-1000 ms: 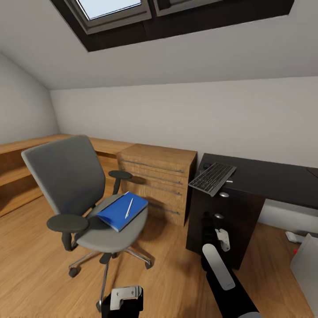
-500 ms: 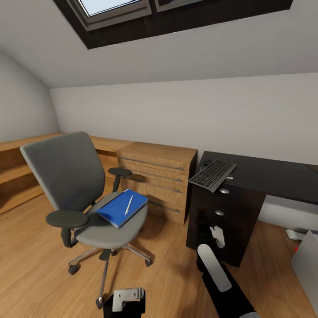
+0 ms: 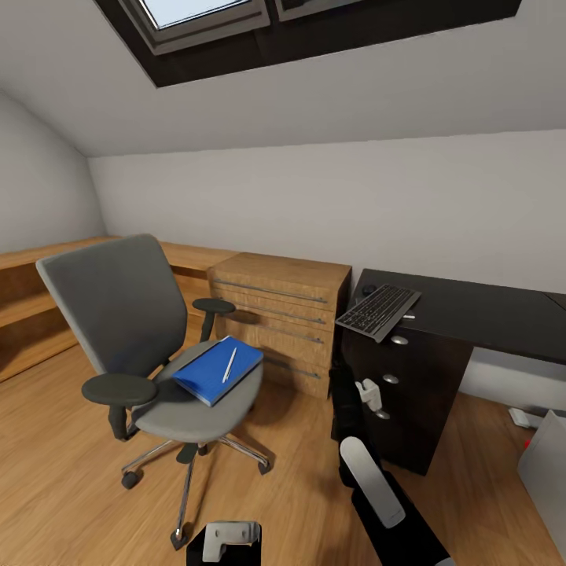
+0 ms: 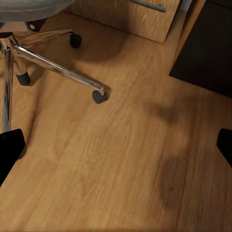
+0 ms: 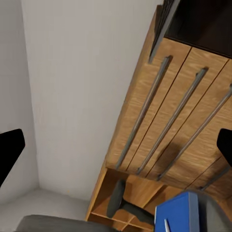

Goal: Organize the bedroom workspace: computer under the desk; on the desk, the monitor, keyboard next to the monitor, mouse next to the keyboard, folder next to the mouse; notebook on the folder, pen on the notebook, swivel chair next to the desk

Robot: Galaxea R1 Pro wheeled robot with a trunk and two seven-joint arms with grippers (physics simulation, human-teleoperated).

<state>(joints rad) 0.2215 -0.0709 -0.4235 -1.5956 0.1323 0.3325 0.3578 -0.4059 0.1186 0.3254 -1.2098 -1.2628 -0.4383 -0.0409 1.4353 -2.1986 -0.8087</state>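
I'm seeing the folder (image 3: 218, 369) and pen (image 3: 229, 365) lying on the chair (image 3: 134, 330); keyboard (image 3: 378, 311) overhanging the desk (image 3: 479, 314). Both grippers' jaws are standing wide.

No writing, label, brand mark, number or sign can be read anywhere in these views. The flat black rectangular keyboard with dark-grey keys (image 3: 378, 312), lying at the corner of the glossy black surface (image 3: 479, 314), is too small for any key legends to be made out. The flat bright-blue rectangular folder (image 3: 216, 371) on the seat of the grey-upholstered swivel chair (image 3: 126, 314) has a plain cover with no title, and the slim white-silver pen (image 3: 229, 365) on it carries no legible print. The light-wood chest of drawers with long bar handles (image 3: 279, 318) is unmarked too.
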